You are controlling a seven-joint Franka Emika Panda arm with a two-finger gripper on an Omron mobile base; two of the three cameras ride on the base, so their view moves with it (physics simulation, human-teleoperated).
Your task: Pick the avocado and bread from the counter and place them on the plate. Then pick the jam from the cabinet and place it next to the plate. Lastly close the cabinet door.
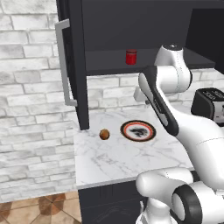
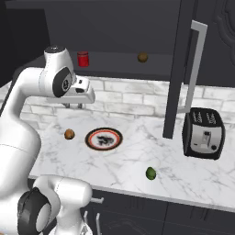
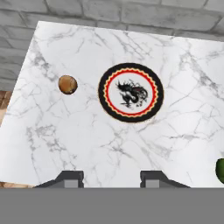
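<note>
Bread (image 3: 68,84) and avocado (image 3: 220,170) below empty tool (image 3: 111,178).

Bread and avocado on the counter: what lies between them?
The plate lies roughly between the bread and the avocado, nearer the bread, in the hand view; otherwise bare counter.

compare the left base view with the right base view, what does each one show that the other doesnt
Left base view alone: tiled floor beside the counter's end.

Right base view alone: the avocado near the counter's front edge and a dull brown ball on the cabinet shelf.

Both: the plate, the bread beside it, the jam on the shelf, the toaster.
</note>
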